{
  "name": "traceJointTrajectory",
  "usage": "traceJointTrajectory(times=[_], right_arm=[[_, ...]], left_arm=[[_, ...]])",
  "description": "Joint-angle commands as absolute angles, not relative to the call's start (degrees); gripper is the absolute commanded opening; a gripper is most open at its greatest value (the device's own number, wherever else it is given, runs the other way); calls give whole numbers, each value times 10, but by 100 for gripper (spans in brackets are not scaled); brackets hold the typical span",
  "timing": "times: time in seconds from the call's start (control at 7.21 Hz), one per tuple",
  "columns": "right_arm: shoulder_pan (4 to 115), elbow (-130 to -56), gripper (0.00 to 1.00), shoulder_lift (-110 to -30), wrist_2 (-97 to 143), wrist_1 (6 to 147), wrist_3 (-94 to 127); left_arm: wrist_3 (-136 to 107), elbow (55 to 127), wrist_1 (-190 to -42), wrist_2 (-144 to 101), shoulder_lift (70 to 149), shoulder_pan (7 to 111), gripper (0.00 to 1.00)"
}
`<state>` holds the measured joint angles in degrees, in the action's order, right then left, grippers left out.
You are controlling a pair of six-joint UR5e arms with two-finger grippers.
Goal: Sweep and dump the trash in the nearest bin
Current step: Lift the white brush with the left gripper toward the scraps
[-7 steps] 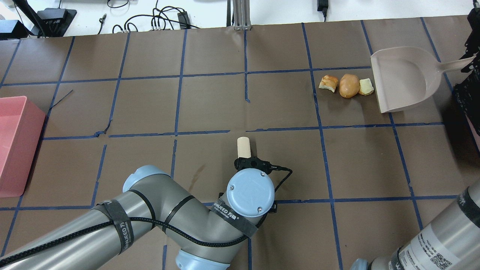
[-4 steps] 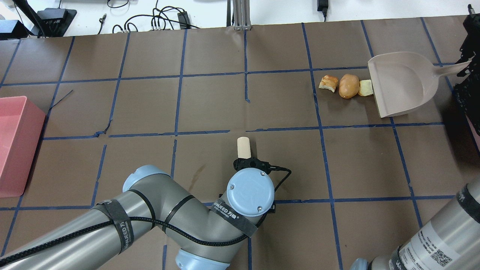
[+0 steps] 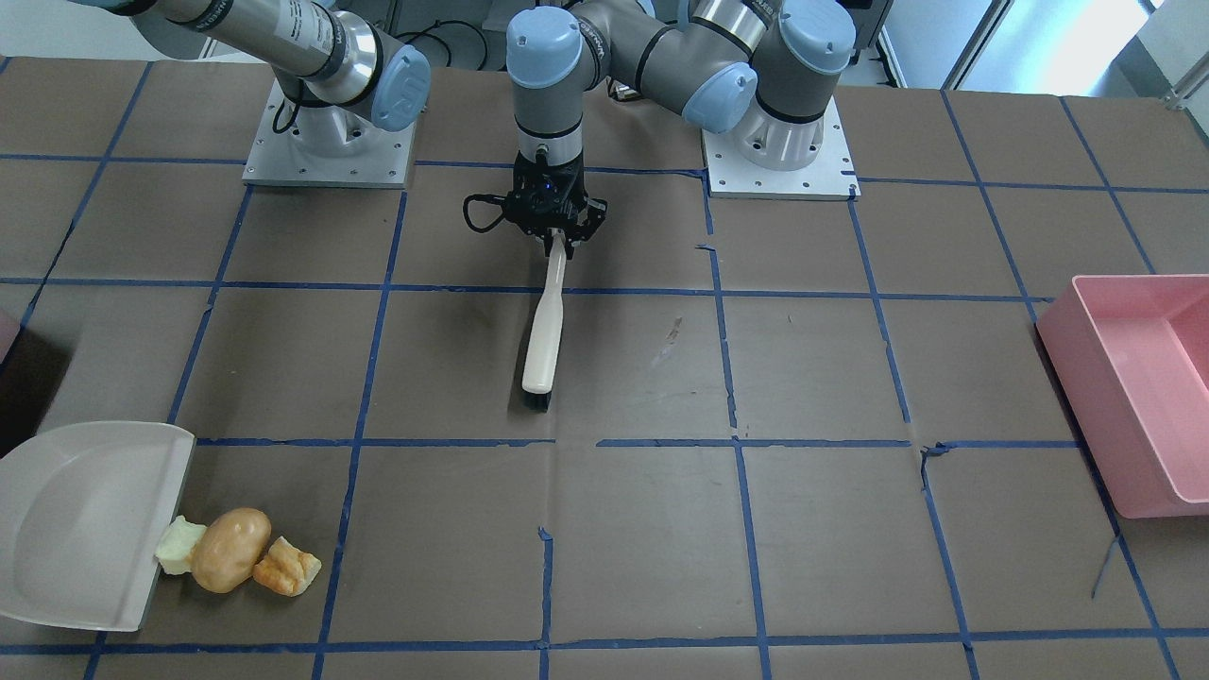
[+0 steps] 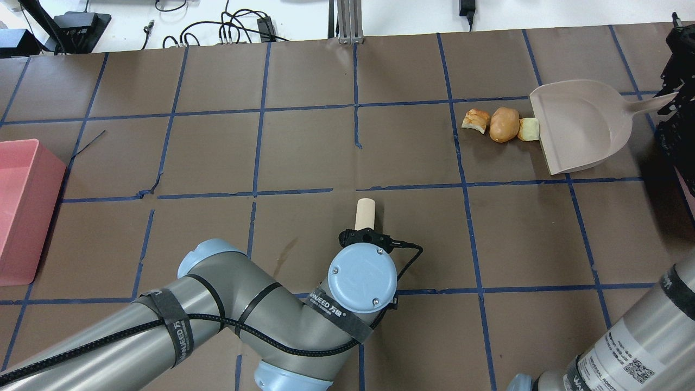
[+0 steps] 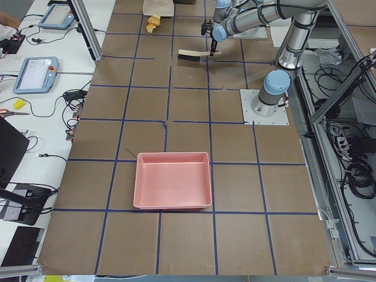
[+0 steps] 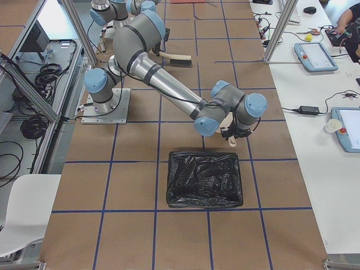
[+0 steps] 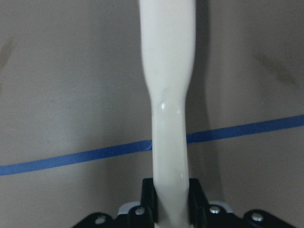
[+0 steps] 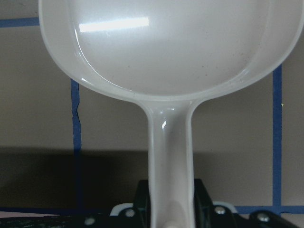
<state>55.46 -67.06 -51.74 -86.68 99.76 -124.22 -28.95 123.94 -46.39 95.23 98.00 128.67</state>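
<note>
1. The desk is covered in brown paper with a grid of blue tape.
2. A bin lined with a black bag stands at the robot's right end, and a pink bin at its left end.
3. The pale dustpan lies near the black-bagged bin, with its open edge turned toward the trash. The right jaws are clamped tight on its handle.
4. The cream brush sits mid-desk, well apart from the trash, with its dark bristles facing down. The left jaws are closed firmly on the end of its handle.
5. The tan-brown potato-shaped lump is the middle piece in a short row of trash.
6. The orange-yellow crusty chunk lies just beside the lump, on the side away from the dustpan.
7. The pale green cube sits between the lump and the dustpan, touching the dustpan's edge.
</note>
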Motion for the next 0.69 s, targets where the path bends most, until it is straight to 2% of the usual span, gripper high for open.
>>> traceJointTrajectory(times=[0.0, 0.28, 0.55], right_arm=[[555, -669, 0, -508, -856, 1008, -1259], [555, -670, 0, -504, -855, 1020, -1262], [555, -670, 0, -502, -855, 1026, -1263]], left_arm=[[-286, 1231, -464, 951, 979, 1287, 5], [-287, 1208, -466, 938, 980, 1282, 2], [-292, 1125, -547, 917, 998, 1278, 0]])
